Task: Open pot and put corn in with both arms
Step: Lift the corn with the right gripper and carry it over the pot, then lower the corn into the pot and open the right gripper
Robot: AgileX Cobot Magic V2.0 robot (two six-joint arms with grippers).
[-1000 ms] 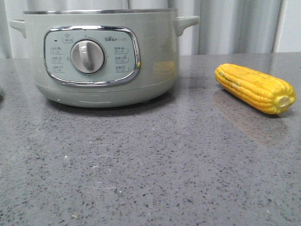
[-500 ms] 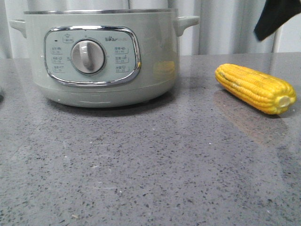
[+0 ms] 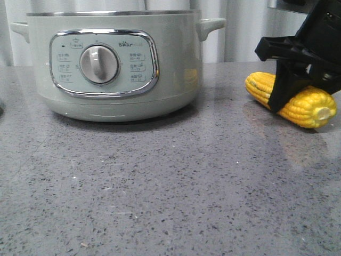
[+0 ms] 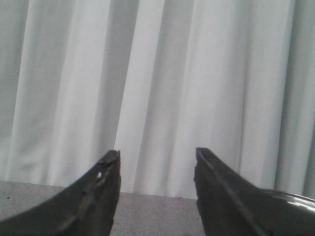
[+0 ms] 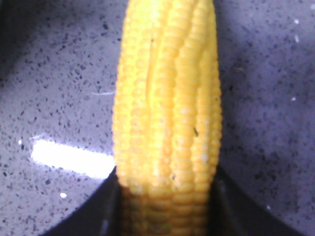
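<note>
The pale grey-green pot (image 3: 176, 64) stands at the back left of the front view, with two side handles and a dial; its top rim is just below the frame's upper edge. The yellow corn (image 3: 311, 106) lies on the counter at the right, pale stub end toward the camera. My right gripper (image 3: 301, 93) has come down over the corn's middle, one black finger (image 3: 279, 98) in front of it. In the right wrist view the corn (image 5: 167, 98) lies between the spread jaws of that gripper (image 5: 166, 172). My left gripper (image 4: 156, 157) is open and empty, facing a white curtain.
The grey speckled counter (image 3: 160, 186) stretches from the pot to the near edge. A white curtain (image 4: 162, 73) hangs behind the table. A dark glossy curved edge (image 4: 295, 199) shows beside the left fingers.
My right gripper has dropped from the upper right corner down onto the corn and now straddles it. The corn and the pot have not moved.
</note>
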